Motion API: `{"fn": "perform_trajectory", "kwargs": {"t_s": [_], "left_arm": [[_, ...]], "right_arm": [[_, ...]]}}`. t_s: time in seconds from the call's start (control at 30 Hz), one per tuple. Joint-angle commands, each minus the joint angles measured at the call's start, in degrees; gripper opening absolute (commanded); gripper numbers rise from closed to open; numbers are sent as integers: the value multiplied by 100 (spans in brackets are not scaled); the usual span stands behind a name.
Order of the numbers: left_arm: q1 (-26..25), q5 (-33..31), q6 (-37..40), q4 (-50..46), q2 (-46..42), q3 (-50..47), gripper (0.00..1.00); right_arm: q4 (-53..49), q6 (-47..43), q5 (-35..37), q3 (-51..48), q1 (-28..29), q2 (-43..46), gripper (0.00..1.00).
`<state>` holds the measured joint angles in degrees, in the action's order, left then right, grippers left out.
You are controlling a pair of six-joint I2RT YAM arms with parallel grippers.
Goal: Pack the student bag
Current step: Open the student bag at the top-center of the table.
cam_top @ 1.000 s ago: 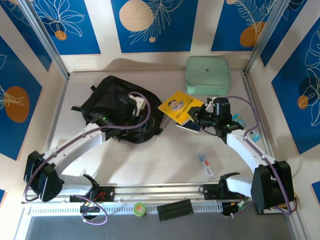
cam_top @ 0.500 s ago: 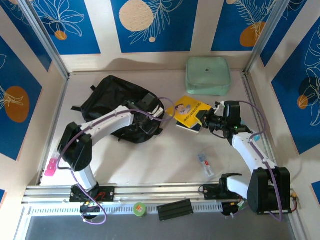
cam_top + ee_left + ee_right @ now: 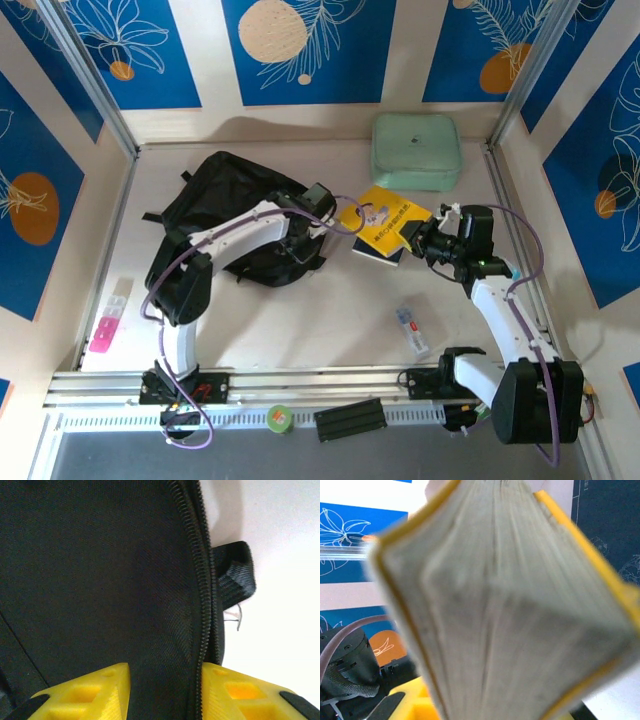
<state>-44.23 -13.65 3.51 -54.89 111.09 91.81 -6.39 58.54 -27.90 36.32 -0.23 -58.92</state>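
Left claw (image 3: 322, 208) astride the student bag's (image 3: 225, 195) coarse black weave, coil zipper (image 3: 201, 605) between its fingers (image 3: 85, 695); cannot tell whether it pinches. Right claw (image 3: 418, 238) clamped on a yellow-covered paperback (image 3: 382, 220), with its pale ridged page edges directly ahead.

Bare table (image 3: 310, 320) near bases, yellow book (image 3: 385, 222) and left fingers (image 3: 85, 695) crowded beside student bag (image 3: 225, 205)

matt woven cloth on student bag (image 3: 90, 580), plastic zip teeth (image 3: 200, 580), book (image 3: 510, 605) pg edges rough paper

top: overhead, whole table (image 3: 300, 310) | left wrist: against student bag (image 3: 100, 580) | right wrist: against book (image 3: 510, 605)
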Motion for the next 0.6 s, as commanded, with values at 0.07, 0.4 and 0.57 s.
{"fn": "perform_trajectory", "kwargs": {"t_s": [0.07, 0.4, 0.57], "left_arm": [[-96, -497, -26, -701, 322, 383, 39], [-230, -1492, -51, -977, 327, 807, 29], [-248, -1861, -79, -1000, 155, 1006, 13]], "right_arm": [[180, -70, -302, 175, 79, 47, 3], [5, -249, -191, 163, -7, -122, 3], [-160, -328, -218, 268, -135, -193, 3]]}}
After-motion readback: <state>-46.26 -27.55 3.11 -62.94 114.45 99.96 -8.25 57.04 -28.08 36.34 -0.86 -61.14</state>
